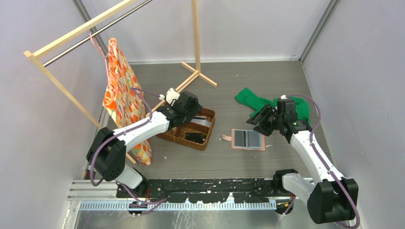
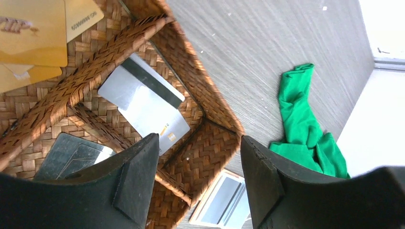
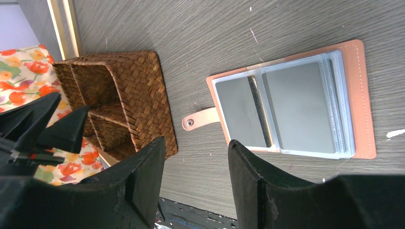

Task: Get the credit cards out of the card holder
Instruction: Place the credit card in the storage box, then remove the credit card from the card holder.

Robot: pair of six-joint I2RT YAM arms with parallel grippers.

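Note:
The salmon-pink card holder [image 1: 247, 139] lies open and flat on the table, its grey panels in clear sleeves [image 3: 291, 102] and its strap tab [image 3: 200, 119] pointing toward the basket. Credit cards lie in the woven basket: a silver one [image 2: 143, 100], gold ones [image 2: 33, 33] and a dark one [image 2: 71, 155]. My left gripper [image 1: 195, 116] [image 2: 198, 140] hangs open over the basket's compartments with nothing between its fingers. My right gripper [image 1: 257, 122] [image 3: 196, 143] hovers open well above the holder's far edge, also holding nothing.
The brown woven basket [image 1: 207, 129] [image 3: 119, 95] stands left of the holder. A green cloth [image 1: 274, 102] [image 2: 305, 129] lies behind the right gripper. A wooden clothes rack [image 1: 196, 71] with an orange floral cloth [image 1: 122, 95] stands at the back left.

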